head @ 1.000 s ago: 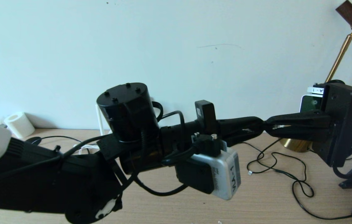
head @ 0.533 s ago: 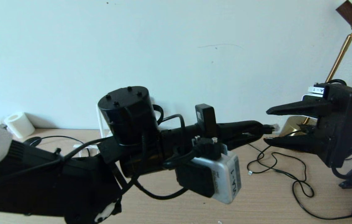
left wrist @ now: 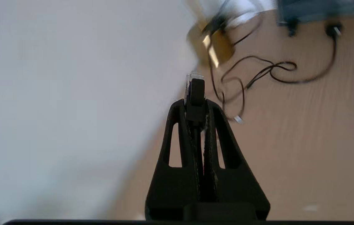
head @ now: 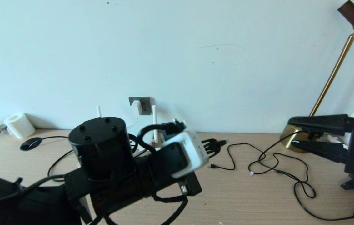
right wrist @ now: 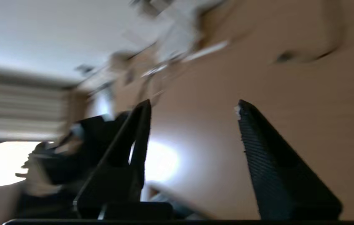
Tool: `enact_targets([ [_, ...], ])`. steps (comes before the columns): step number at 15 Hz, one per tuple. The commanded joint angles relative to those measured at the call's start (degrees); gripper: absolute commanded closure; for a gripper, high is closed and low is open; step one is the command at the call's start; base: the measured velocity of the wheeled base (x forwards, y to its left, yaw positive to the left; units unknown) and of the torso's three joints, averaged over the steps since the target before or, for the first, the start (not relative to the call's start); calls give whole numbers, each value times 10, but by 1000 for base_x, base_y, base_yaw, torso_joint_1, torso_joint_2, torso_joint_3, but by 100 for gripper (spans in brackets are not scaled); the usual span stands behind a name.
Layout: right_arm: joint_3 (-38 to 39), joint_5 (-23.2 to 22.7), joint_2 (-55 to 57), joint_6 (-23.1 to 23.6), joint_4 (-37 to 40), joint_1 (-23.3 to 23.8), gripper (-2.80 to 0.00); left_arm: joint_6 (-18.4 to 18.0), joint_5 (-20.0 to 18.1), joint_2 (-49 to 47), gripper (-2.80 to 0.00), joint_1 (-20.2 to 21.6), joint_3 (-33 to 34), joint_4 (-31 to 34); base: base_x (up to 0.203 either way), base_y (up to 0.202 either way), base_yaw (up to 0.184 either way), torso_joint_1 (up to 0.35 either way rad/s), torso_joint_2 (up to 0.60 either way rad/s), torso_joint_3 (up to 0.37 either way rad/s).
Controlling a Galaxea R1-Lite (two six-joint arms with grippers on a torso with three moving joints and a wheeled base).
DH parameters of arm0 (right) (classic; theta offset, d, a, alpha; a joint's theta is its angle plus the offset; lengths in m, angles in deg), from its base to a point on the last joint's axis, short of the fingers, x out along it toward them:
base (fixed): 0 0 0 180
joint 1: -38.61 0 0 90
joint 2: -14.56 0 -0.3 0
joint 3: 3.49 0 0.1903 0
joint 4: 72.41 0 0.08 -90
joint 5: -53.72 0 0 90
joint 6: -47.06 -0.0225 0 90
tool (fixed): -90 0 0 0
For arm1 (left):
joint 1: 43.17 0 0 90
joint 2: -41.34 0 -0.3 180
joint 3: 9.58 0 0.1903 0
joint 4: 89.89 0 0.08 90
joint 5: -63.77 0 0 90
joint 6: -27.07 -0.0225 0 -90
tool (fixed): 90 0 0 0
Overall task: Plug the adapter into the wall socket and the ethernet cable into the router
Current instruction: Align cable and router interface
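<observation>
Your glossy black ethernet cable (left wrist: 196, 103) was pinched between the jaws of the left gripper (left wrist: 195, 104), its clear clip connector poking out just past the tips — the jaws were closed tight on the plug's black boot. In the head view the left gripper (head: 217, 144) sat low over the wooden table (head: 258, 200), pointing toward the right side, with the bulky black arm and its white wrist camera in front of it.

Behind that arm, the small white cube-shaped adapter (head: 136, 107) sat on the dark grey square wall socket (head: 144, 104), low on the pale wall. Two slim white antennas of the router (head: 154, 120) stood up just below the socket; the router's flat body was hidden behind the left arm, so you could not have judged its ports.

The right gripper (head: 291, 132) hung at the far right of the head view, level and pointing toward the left gripper but well apart from it. Its jaws stood clearly parted with nothing between them — the right wrist view showed only bare table between the two fingers (right wrist: 270, 156).

Thin black lamp cords (head: 276, 170) lay looped on the table between the two grippers, running to the brass lamp base (head: 292, 140) near the wall. A white paper roll (head: 19, 125) lay at the far left by the wall.
</observation>
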State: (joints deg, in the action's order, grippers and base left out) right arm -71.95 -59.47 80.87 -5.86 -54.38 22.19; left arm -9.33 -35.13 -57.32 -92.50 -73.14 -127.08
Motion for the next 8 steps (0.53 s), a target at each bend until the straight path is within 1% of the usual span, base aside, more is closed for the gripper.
enact_targets([
  [1, 52, 123, -76, 94, -1, -1, 0, 231, 103, 12, 0, 1, 21, -5, 0, 0, 0, 0, 0, 0],
  [2, 82, 150, -114, 130, 3, -1, 0, 302, 141, 5, 0, 3, 19, -2, 0, 0, 0, 0, 0, 0],
  [3, 107, 164, -155, 166, 13, 0, 0, 365, 171, -6, 0, 4, 16, 4, 0, 0, 0, 0, 0, 0],
  [4, 133, 176, -200, 204, 37, 0, 0, 416, 213, -21, 0, 5, 16, 11, 0, 0, 0, 0, 0, 0],
  [5, 165, 193, -245, 250, 67, 0, 0, 456, 250, -36, 0, 7, 20, 14, 0, 0, 0, 0, 0, 0],
  [6, 205, 214, -274, 286, 87, 0, 0, 478, 274, -45, 0, 8, 29, 12, 0, 0, 0, 0, 0, 0],
  [7, 238, 247, -297, 315, 101, 1, 0, 482, 283, -46, 0, 9, 42, 12, 0, 0, 0, 0, 0, 0],
  [8, 259, 291, -315, 329, 110, 1, 0, 483, 287, -45, 0, 9, 59, 11, 0, 0, 0, 0, 0, 0],
])
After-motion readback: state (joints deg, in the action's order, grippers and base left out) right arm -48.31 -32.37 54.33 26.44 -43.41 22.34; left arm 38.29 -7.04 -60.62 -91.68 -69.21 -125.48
